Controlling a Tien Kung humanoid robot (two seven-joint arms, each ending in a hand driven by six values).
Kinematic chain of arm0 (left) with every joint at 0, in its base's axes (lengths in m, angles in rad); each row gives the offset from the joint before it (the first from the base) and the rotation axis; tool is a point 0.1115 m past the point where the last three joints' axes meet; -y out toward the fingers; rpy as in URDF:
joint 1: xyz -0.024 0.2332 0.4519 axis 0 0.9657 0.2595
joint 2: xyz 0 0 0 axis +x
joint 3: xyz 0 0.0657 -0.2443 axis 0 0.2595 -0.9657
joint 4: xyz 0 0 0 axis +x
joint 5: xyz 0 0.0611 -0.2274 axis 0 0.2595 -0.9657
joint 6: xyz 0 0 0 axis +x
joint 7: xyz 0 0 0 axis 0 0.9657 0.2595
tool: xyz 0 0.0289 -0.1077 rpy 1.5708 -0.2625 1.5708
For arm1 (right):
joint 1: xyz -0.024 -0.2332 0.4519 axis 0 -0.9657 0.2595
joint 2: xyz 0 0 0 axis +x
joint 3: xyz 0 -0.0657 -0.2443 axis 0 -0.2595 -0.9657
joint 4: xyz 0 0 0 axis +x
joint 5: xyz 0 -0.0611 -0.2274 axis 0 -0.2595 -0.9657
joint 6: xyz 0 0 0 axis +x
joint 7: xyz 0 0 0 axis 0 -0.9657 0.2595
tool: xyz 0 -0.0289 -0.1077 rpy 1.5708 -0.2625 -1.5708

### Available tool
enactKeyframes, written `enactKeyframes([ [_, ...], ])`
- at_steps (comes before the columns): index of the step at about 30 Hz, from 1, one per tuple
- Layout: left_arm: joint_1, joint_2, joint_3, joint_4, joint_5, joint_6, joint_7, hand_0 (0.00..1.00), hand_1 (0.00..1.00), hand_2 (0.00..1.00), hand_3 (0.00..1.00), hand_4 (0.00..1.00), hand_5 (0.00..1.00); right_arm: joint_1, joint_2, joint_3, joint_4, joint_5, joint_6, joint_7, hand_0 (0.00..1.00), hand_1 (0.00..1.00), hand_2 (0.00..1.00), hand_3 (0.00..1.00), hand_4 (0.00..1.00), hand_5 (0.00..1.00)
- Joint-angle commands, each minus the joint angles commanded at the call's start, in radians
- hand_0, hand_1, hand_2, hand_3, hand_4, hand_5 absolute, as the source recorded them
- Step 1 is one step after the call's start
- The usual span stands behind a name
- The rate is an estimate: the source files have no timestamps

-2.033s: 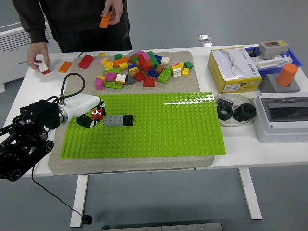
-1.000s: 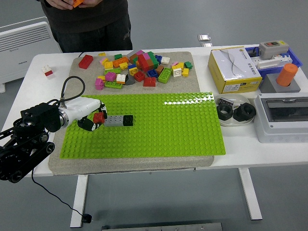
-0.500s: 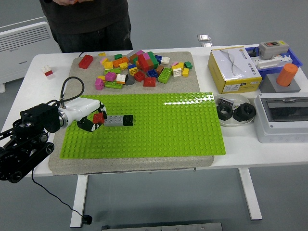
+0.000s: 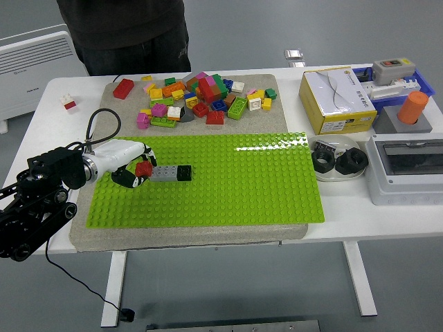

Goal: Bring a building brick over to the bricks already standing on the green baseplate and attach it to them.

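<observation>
My left hand (image 4: 131,169) reaches in from the left over the green baseplate (image 4: 228,183), its fingers curled around a small red brick (image 4: 144,168). The red brick sits right against the left end of a short row made of a grey brick (image 4: 163,173) and a black brick (image 4: 183,173) standing on the baseplate. Whether the red brick is pressed onto the studs I cannot tell. My right arm does not show.
A heap of loose coloured bricks (image 4: 201,93) lies on the grey mat behind the baseplate. A small red and white brick (image 4: 68,102) sits on the table at far left. A person (image 4: 124,28) stands at the far side. A yellow box (image 4: 337,99), black rings (image 4: 338,160) and grey boxes (image 4: 405,162) fill the right.
The person set a small brick down at far left, then drew both hands back out of view. My left hand edged the red brick up against the grey brick.
</observation>
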Motion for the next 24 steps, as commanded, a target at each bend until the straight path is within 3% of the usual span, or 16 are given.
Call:
enactKeyframes([
  [1, 0.000, 0.000, 0.000, 0.000, 0.000, -0.001, 0.000, 0.079, 0.119, 0.697, 0.716, 0.459, 0.002, 0.000, 0.000, 0.000, 0.000, 0.000, 0.000, 0.000, 0.702, 0.610, 0.752, 0.872, 0.929, 0.998],
  [2, 0.000, 0.000, 0.000, 0.000, 0.000, -0.001, 0.000, 0.085, 0.128, 0.732, 0.746, 0.559, 0.002, 0.000, 0.000, -0.001, 0.000, 0.001, 0.000, 0.000, 0.704, 0.610, 0.751, 0.871, 0.929, 0.998],
  [7, 0.000, 0.000, -0.001, 0.001, 0.001, 0.000, -0.004, 0.085, 0.128, 0.732, 0.746, 0.559, 0.002, 0.001, 0.000, -0.002, 0.000, 0.002, 0.000, 0.000, 0.704, 0.610, 0.751, 0.871, 0.929, 0.998],
  [8, 0.000, 0.000, -0.002, 0.001, 0.001, 0.000, -0.005, 0.086, 0.133, 0.744, 0.746, 0.615, 0.002, 0.001, 0.001, -0.002, 0.000, 0.002, 0.000, 0.000, 0.704, 0.610, 0.752, 0.870, 0.931, 0.998],
  [24, 0.000, -0.002, 0.001, 0.003, 0.007, -0.005, -0.010, 0.091, 0.136, 0.748, 0.745, 0.606, 0.002, 0.001, 0.001, -0.007, 0.000, 0.008, -0.001, 0.000, 0.704, 0.609, 0.751, 0.870, 0.929, 0.998],
])
